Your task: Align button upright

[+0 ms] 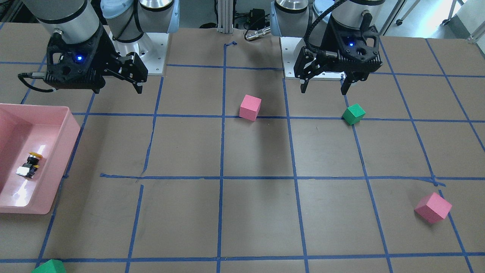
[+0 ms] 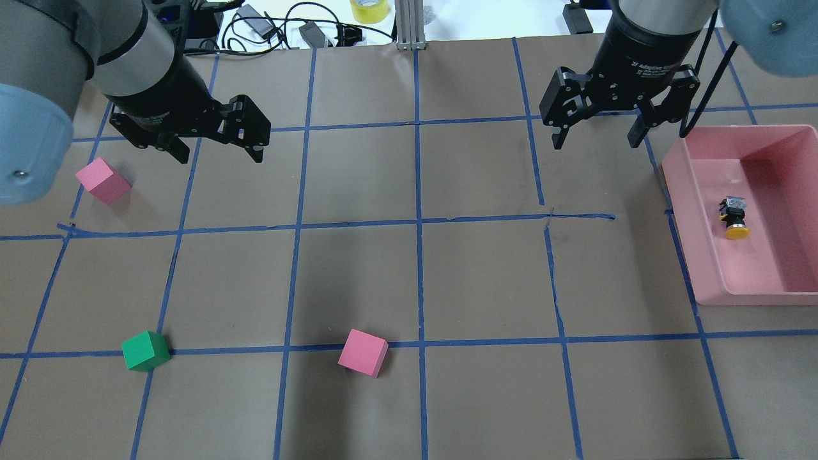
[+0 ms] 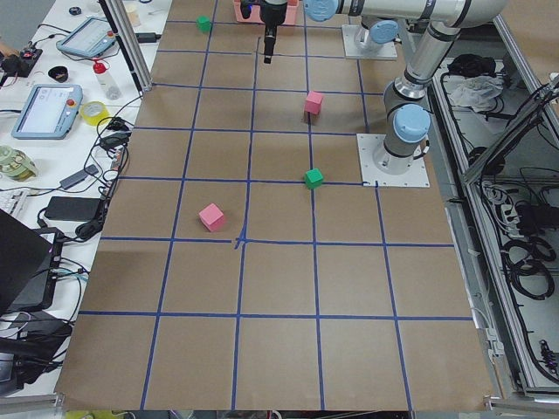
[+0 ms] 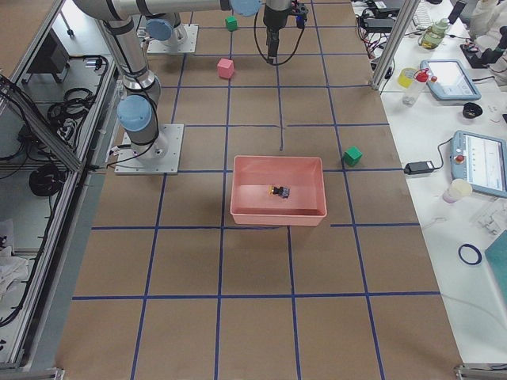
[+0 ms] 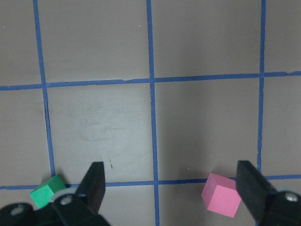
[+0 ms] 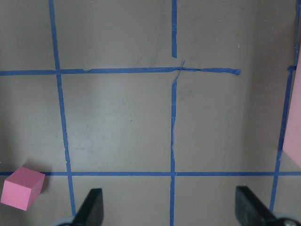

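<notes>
The button [image 2: 733, 217] lies on its side inside a pink bin [image 2: 679, 198] at the table's right end, its yellow cap toward the robot and its pale end away. It also shows in the front view [image 1: 30, 165] and the right side view [image 4: 279, 191]. My right gripper [image 2: 595, 142] hangs open and empty above the table, left of the bin; its fingers [image 6: 91, 207] stand wide apart. My left gripper [image 2: 220, 156] is open and empty over the far left of the table, its fingers [image 5: 94, 181] wide apart.
A pink cube [image 2: 363, 352] and a green cube [image 2: 146, 351] sit near the robot's side. Another pink cube [image 2: 103, 181] lies at the far left, by the left gripper. A second green cube [image 1: 49, 267] sits beyond the bin. Blue tape lines grid the brown table.
</notes>
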